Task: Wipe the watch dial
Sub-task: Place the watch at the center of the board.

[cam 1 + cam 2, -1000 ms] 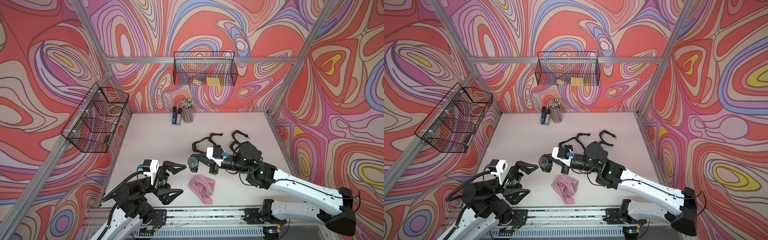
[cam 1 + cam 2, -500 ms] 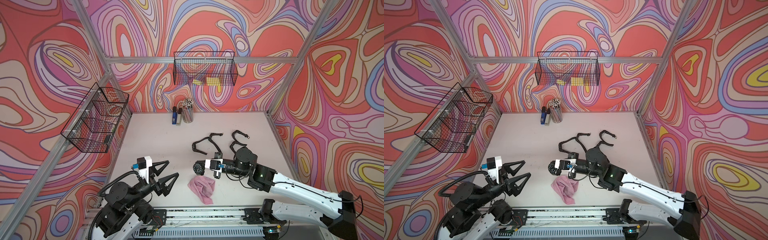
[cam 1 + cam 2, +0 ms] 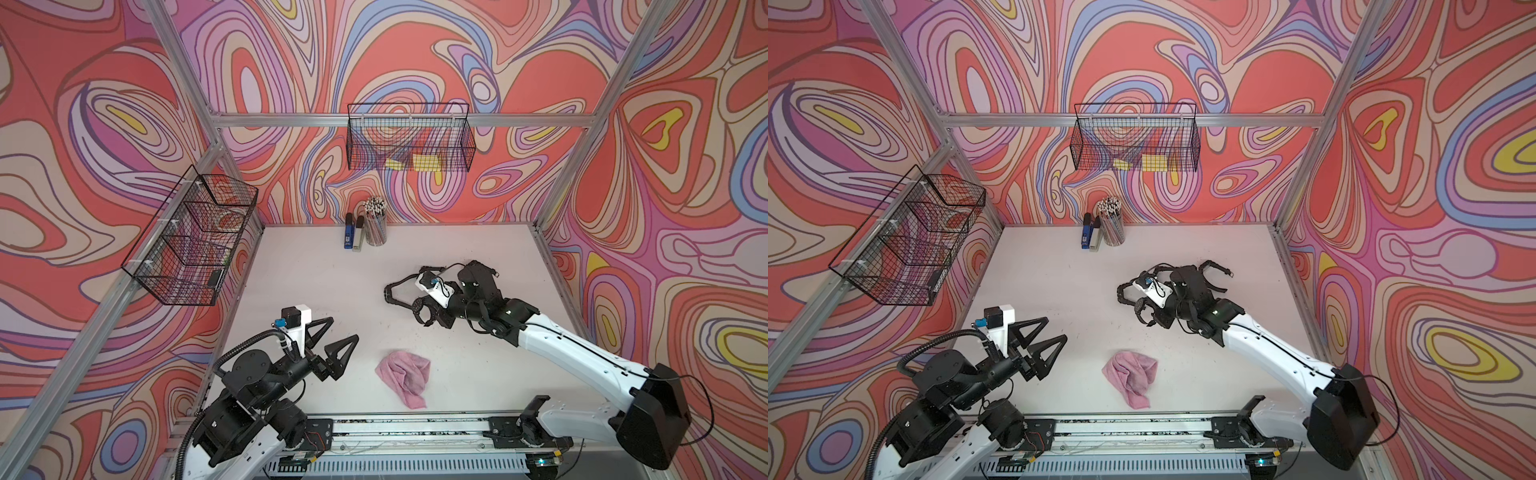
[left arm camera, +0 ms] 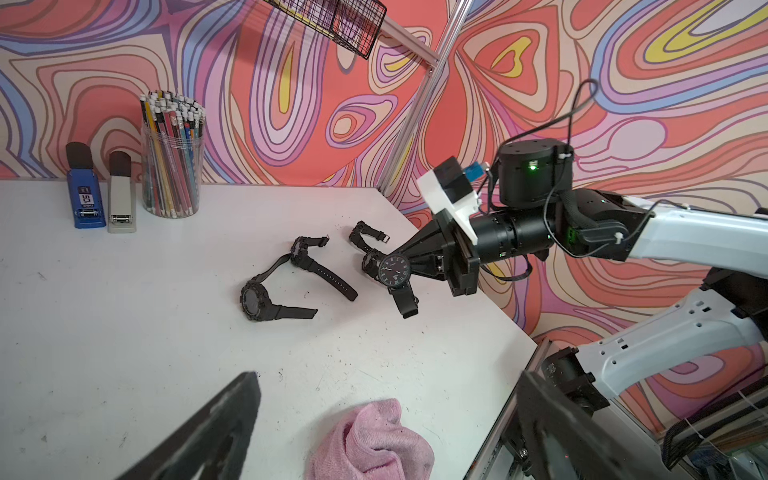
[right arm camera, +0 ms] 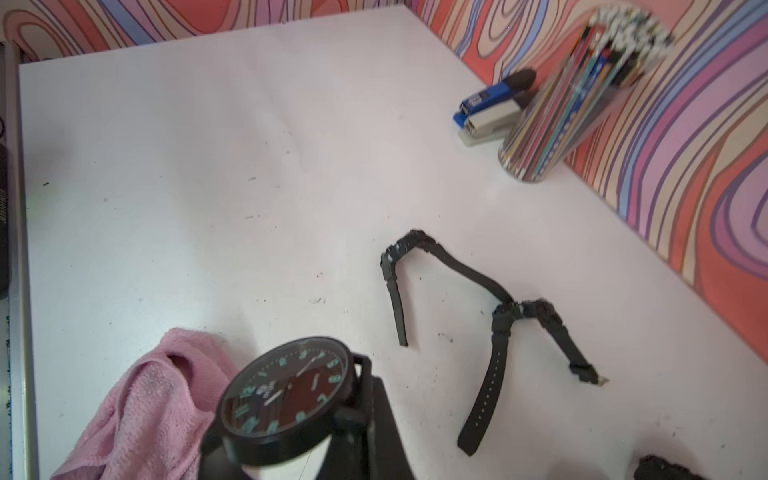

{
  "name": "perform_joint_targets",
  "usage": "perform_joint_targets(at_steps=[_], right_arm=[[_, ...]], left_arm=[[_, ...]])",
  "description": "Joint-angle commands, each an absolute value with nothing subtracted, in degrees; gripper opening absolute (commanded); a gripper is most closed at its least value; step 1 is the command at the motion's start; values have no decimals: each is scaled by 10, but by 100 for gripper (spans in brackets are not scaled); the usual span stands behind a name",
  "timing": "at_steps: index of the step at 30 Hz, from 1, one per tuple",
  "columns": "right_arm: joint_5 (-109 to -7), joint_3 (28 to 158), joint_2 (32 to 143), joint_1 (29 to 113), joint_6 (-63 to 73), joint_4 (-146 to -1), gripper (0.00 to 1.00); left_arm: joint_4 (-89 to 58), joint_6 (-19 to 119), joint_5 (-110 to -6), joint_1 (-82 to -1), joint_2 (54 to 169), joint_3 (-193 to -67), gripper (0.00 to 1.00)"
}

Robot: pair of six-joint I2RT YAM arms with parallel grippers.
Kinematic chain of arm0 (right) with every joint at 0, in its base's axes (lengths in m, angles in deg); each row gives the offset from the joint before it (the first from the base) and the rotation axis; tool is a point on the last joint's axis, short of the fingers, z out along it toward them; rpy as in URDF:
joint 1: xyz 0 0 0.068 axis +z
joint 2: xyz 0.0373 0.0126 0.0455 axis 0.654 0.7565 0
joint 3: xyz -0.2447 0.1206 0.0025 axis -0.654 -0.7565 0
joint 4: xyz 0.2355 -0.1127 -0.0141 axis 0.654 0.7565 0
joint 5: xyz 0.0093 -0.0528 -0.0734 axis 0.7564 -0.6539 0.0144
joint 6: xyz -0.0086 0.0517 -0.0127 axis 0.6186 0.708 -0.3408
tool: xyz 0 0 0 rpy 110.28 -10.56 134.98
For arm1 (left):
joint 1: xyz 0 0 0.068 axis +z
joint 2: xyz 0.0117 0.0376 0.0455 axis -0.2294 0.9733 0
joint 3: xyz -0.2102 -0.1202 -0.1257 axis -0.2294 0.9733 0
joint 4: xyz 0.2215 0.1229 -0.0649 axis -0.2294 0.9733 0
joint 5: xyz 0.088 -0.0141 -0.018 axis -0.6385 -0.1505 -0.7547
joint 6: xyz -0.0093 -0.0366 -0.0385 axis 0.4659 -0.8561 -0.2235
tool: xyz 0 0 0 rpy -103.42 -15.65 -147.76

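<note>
My right gripper [image 3: 429,312] [image 3: 1148,311] is shut on a black watch [image 3: 419,309] by its band next to the case and holds it above the table. The dial [image 4: 394,270] [image 5: 286,395] has greenish numerals and faces the left wrist camera. One strap end hangs down. A crumpled pink cloth [image 3: 403,374] [image 3: 1133,376] [image 4: 370,444] [image 5: 141,407] lies on the table near the front edge. My left gripper [image 3: 343,330] [image 3: 1054,328] [image 4: 386,376] hangs open and empty to the left of the cloth, its fingers [image 4: 224,419] spread wide on either side of it in the left wrist view.
Other black watches [image 4: 257,299] [image 5: 505,328] lie on the white table [image 3: 316,282] behind the held one. A pencil cup [image 3: 376,222] and two staplers [image 3: 352,232] stand at the back wall. Wire baskets [image 3: 409,139] [image 3: 191,237] hang on the back and left walls.
The right gripper has carried the watch back and to the right, away from the cloth, and turned it. The left arm has shifted, its open gripper a little farther from the front edge.
</note>
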State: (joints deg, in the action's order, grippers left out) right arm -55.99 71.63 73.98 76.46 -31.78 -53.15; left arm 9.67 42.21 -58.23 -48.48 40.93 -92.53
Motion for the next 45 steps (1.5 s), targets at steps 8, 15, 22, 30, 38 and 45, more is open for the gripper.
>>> perform_joint_targets(at_steps=[8, 15, 22, 30, 38, 45], right_arm=[[-538, 779, 894, 745, -226, -448, 0], [-569, 794, 977, 745, -176, -433, 0], [-606, 811, 1032, 742, -148, -431, 0], [-633, 836, 1083, 739, -129, -423, 0], [-633, 835, 1060, 739, -130, -436, 46], [-689, 834, 932, 737, -140, -418, 77]], left_arm=[[113, 448, -622, -486, 387, -927, 99], [115, 453, -627, -486, 366, -925, 99], [124, 457, -631, -486, 365, -923, 99], [124, 467, -620, -486, 390, -927, 99], [124, 484, -674, -486, 398, -919, 99], [72, 545, -772, -486, 422, -891, 99]])
